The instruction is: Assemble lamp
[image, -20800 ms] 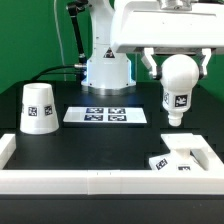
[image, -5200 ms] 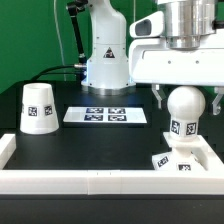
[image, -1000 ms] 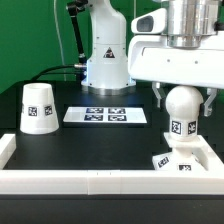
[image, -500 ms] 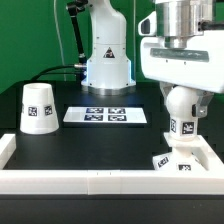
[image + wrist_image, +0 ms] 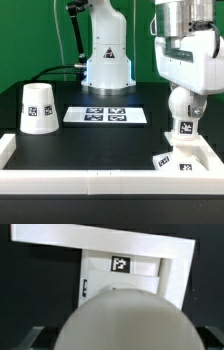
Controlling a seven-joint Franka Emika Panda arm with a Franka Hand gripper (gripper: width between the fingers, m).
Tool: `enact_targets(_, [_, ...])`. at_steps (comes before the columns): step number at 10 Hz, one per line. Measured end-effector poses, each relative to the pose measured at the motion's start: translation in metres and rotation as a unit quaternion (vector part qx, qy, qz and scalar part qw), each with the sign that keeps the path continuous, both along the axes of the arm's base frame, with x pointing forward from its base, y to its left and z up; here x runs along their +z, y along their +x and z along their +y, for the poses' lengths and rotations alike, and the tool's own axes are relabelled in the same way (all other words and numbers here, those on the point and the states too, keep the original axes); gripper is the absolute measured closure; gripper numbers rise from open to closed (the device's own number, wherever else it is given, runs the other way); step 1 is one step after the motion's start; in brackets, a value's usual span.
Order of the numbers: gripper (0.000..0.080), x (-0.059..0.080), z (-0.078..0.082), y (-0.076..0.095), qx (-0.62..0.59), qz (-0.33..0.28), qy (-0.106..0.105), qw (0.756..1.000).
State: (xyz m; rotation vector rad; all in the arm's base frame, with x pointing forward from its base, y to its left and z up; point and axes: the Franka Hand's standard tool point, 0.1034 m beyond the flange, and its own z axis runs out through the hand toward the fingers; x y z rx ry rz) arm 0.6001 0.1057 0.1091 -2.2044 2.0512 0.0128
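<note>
The ball-shaped white bulb (image 5: 181,111) stands upright over the lamp base (image 5: 182,161) at the exterior view's right, its tagged neck down at the base's post. My gripper (image 5: 183,100) is shut on the bulb from above. In the wrist view the bulb (image 5: 122,322) fills the foreground, with dark fingers (image 5: 34,336) at its sides, and the base (image 5: 125,266) with two tags lies beyond it. The tapered shade (image 5: 39,107) stands alone on the table at the exterior view's left, far from the gripper.
The marker board (image 5: 105,116) lies flat in the middle of the black table. A white rail-like border (image 5: 90,181) runs along the front and round the base's corner. The arm's own pedestal (image 5: 106,70) stands behind, with cables at the back left.
The wrist has turned about its vertical axis over the last second, still over the base with the bulb in its fingers. The bulb sits slightly lower than 5 s ago.
</note>
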Motion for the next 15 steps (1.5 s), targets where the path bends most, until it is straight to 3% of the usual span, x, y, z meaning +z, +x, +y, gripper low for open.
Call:
enact_targets(2, [0.0220, 0.000, -0.001, 0.000, -0.139, 0.013, 0.039, 0.990])
enact_targets(4, [0.0214, 0.002, 0.001, 0.002, -0.192, 0.016, 0.051, 0.980])
enact_targets(5, [0.0214, 0.001, 0.001, 0.002, -0.190, 0.016, 0.051, 0.980])
enact_targets(6, [0.0124, 0.001, 0.001, 0.002, -0.178, 0.015, 0.049, 0.983])
enact_targets(7, [0.0105, 0.002, 0.003, 0.001, -0.146, 0.012, 0.047, 0.988])
enact_targets(12, [0.0100, 0.031, 0.011, -0.019, -0.016, -0.010, 0.045, 0.999])
enact_targets(15, [0.0100, 0.030, 0.010, -0.021, 0.000, -0.011, 0.044, 0.999])
